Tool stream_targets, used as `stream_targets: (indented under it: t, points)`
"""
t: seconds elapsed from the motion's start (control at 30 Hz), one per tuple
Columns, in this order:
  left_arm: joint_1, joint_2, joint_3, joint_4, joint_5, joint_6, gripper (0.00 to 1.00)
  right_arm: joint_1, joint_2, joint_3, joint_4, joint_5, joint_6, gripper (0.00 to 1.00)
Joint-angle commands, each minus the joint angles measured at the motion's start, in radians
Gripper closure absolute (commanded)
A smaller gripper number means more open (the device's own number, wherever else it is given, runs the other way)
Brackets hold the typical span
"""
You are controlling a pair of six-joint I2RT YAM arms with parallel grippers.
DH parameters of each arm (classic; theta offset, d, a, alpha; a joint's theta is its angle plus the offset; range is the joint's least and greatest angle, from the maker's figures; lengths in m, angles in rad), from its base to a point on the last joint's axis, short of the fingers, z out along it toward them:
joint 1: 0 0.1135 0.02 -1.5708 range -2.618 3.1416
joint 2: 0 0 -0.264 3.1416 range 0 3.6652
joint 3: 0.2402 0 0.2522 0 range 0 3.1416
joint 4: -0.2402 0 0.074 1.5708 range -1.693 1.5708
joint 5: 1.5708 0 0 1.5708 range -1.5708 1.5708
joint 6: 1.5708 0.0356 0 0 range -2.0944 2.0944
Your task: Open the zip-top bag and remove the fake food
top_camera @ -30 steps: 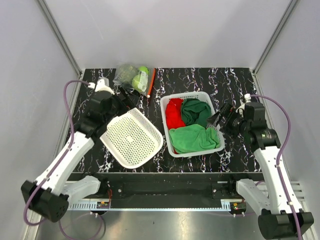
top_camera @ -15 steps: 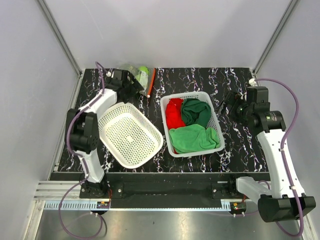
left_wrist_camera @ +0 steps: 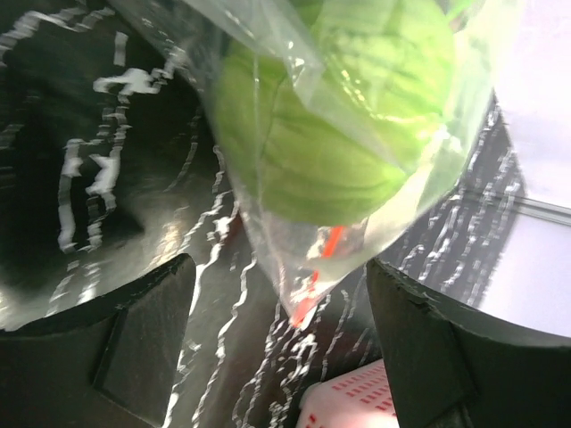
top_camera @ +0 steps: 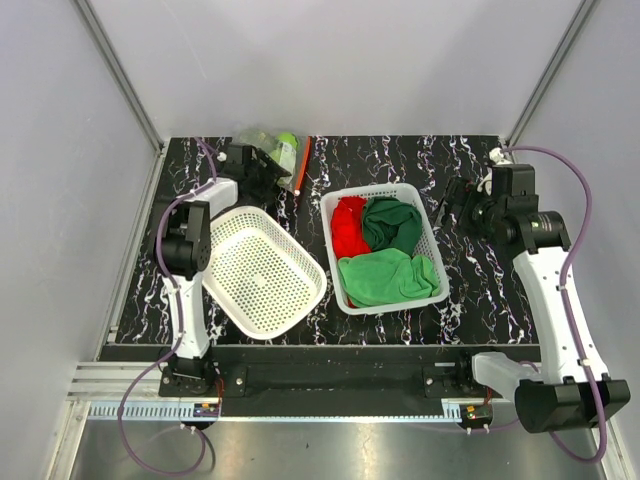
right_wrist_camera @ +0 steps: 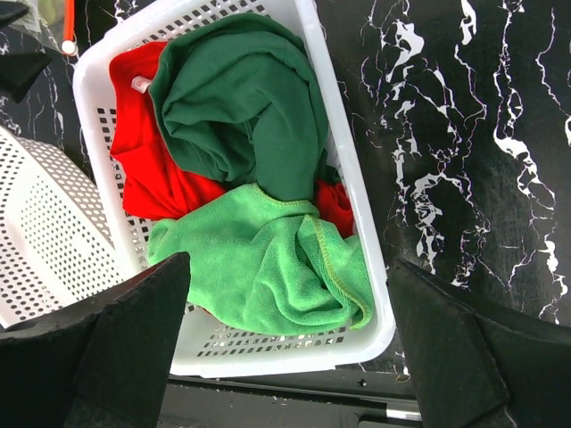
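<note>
The clear zip-top bag [top_camera: 268, 148] lies at the back left of the table, its red-orange zip strip [top_camera: 302, 163] along its right edge. Green fake food [top_camera: 286, 141] shows inside it. In the left wrist view the bag [left_wrist_camera: 294, 80] fills the top, with a pale yellow-green cabbage-like ball [left_wrist_camera: 348, 116] inside and the red strip [left_wrist_camera: 317, 267] at its lower corner. My left gripper [top_camera: 258, 168] [left_wrist_camera: 281, 357] is open just short of the bag, touching nothing. My right gripper [top_camera: 452, 205] [right_wrist_camera: 285, 357] is open and empty, right of the cloth basket.
An empty white perforated basket [top_camera: 262, 270] lies tilted at the left. A second white basket [top_camera: 385, 248] [right_wrist_camera: 375, 267] in the middle holds a red cloth, a dark green cloth and a light green cloth [right_wrist_camera: 268, 267]. Grey walls close in the back and sides.
My left arm has stretched out to the back left, bringing its open gripper up to the bag. My right gripper has drawn back and up, away from the cloth basket.
</note>
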Motion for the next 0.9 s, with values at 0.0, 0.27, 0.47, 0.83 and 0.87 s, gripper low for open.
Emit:
stream_targets:
  t: [0.0, 0.27, 0.47, 0.83, 0.87]
  points:
    - [-0.003, 0.041, 0.026, 0.186, 0.065, -0.061, 0.22, 0.003, 0.034, 0.052, 0.009, -0.037, -0.029, 0.01]
    - [-0.006, 0.076, 0.022, 0.272, 0.103, -0.106, 0.46, 0.003, 0.135, 0.080, 0.053, -0.141, -0.019, 0.00]
    - [0.000, 0.070, 0.066, 0.300, 0.165, -0.104, 0.88, 0.002, 0.272, 0.086, 0.161, -0.266, 0.041, 0.00]
    - [0.005, -0.033, 0.003, 0.387, 0.301, -0.297, 1.00, 0.101, 0.562, 0.323, 0.446, -0.330, 0.240, 0.00]
    - [0.005, -0.041, -0.024, 0.415, 0.313, -0.317, 1.00, 0.111, 0.614, 0.351, 0.455, -0.336, 0.253, 0.00]
